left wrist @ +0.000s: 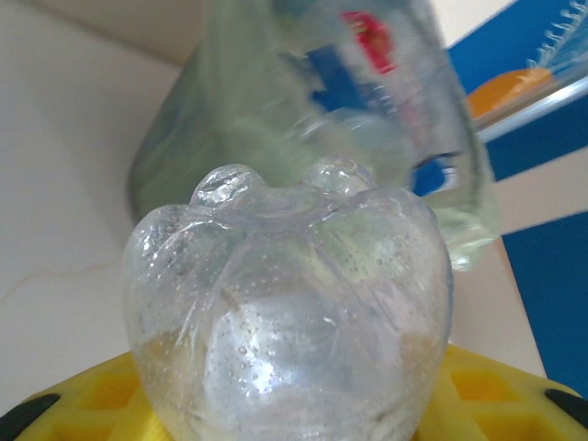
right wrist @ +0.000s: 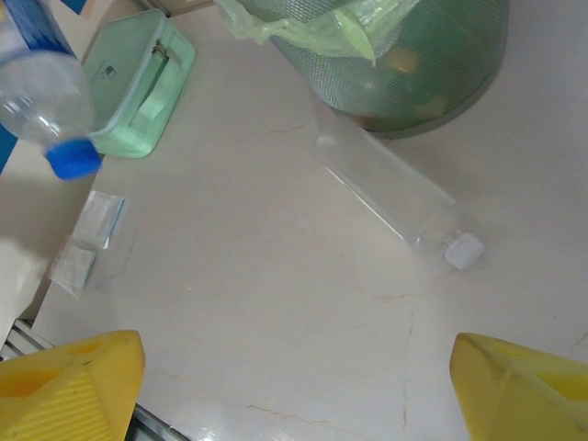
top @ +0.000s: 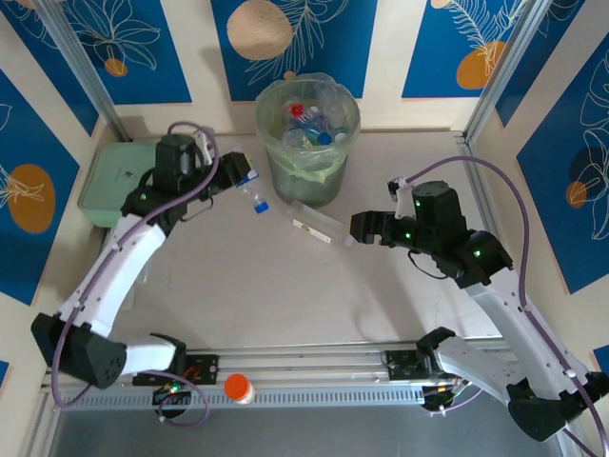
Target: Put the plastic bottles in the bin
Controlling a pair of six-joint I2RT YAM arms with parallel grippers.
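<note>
My left gripper (top: 231,179) is clamped on a blue-capped bottle (top: 249,190), held clear of the table (top: 238,286) just left of the bin (top: 306,176). From above, its long axis runs diagonally, cap toward the near right, base end in my grip. My left wrist camera adds what the top view can't: the lobed clear base (left wrist: 289,312), speckled with tiny beads, between my yellow fingers (left wrist: 496,395). My right wrist view catches the blue label and the cap tilted downward. My right gripper (top: 366,228) stands wide apart, holding nothing, near a second clear bottle (top: 319,222) lying flat, base by the bin, white cap (right wrist: 462,250) toward that gripper.
</note>
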